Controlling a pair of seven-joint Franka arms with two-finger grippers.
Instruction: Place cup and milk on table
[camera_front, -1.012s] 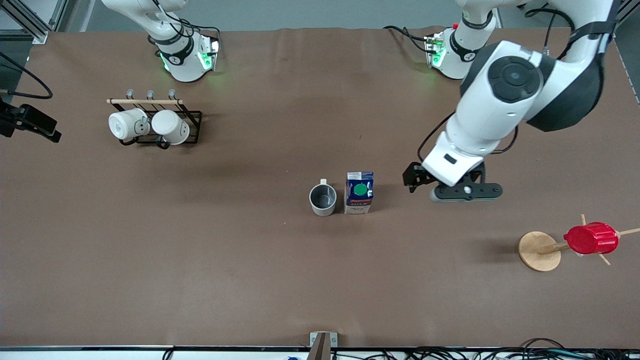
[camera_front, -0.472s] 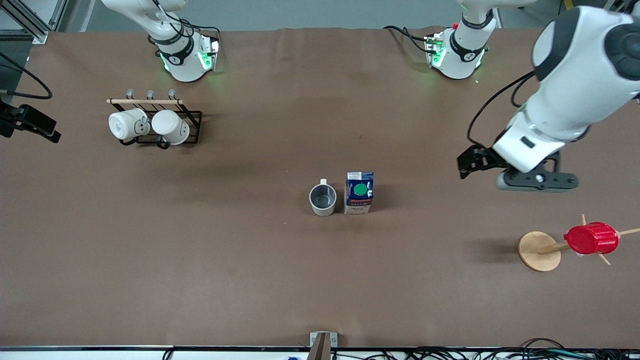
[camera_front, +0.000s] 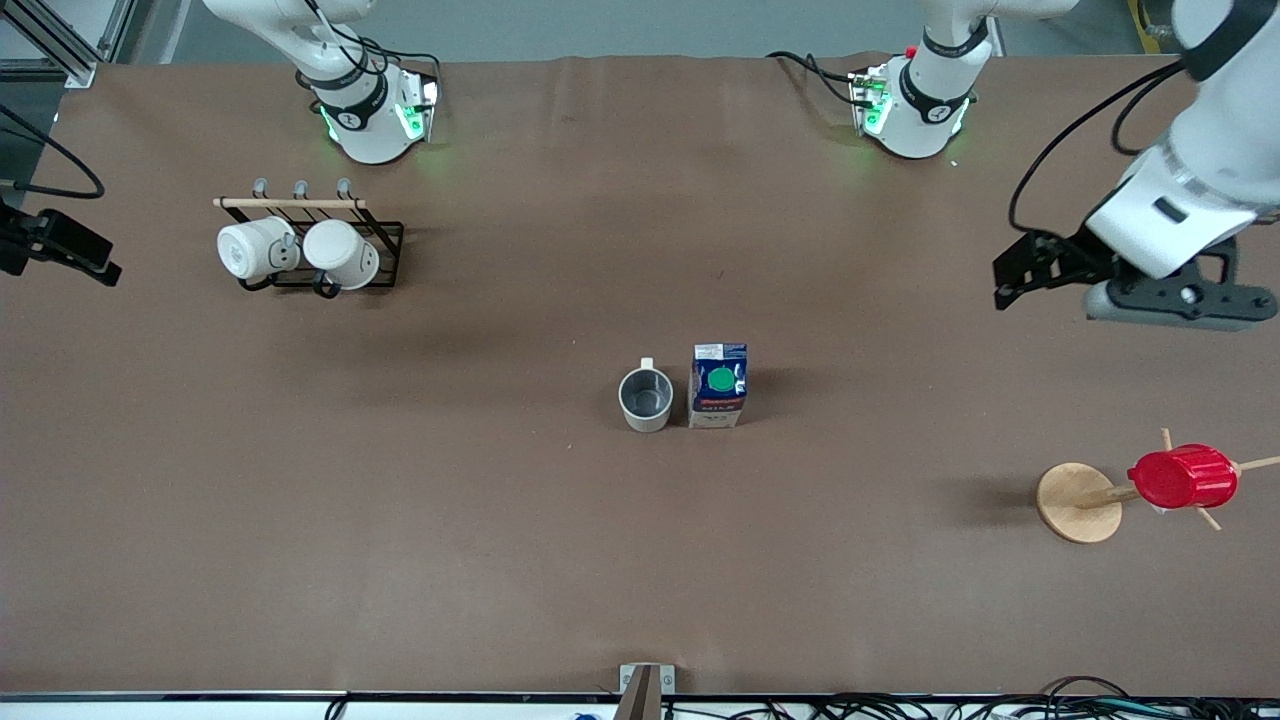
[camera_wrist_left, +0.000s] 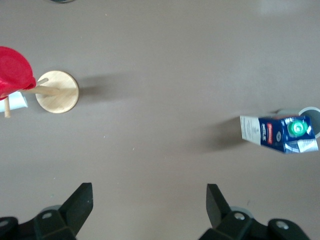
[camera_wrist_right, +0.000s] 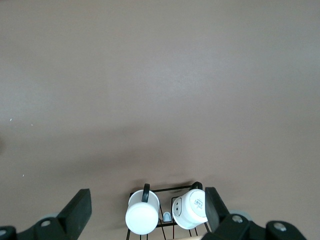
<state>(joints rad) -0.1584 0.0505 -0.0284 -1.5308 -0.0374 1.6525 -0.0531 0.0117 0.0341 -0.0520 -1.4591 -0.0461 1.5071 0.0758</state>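
Note:
The cup (camera_front: 646, 399), cream-white with a grey inside, stands upright on the brown table (camera_front: 400, 560) near its middle. The milk (camera_front: 718, 385), a blue carton with a green cap, stands right beside it toward the left arm's end. My left gripper (camera_front: 1180, 300) is up in the air over bare table near the left arm's end, well apart from both. In the left wrist view it (camera_wrist_left: 148, 200) is open and empty, with the milk (camera_wrist_left: 277, 134) and the cup's rim (camera_wrist_left: 311, 111) off to one side. My right gripper (camera_wrist_right: 146, 196) is open and empty over the mug rack.
A black wire rack (camera_front: 385, 240) with two white mugs (camera_front: 250, 250) (camera_front: 342, 255) stands toward the right arm's end. A red ribbed cup (camera_front: 1182, 477) hangs on a wooden peg stand (camera_front: 1078, 502) at the left arm's end, nearer the front camera.
My left arm has swung away from the milk toward its own end of the table and risen. The cup and the milk have not moved.

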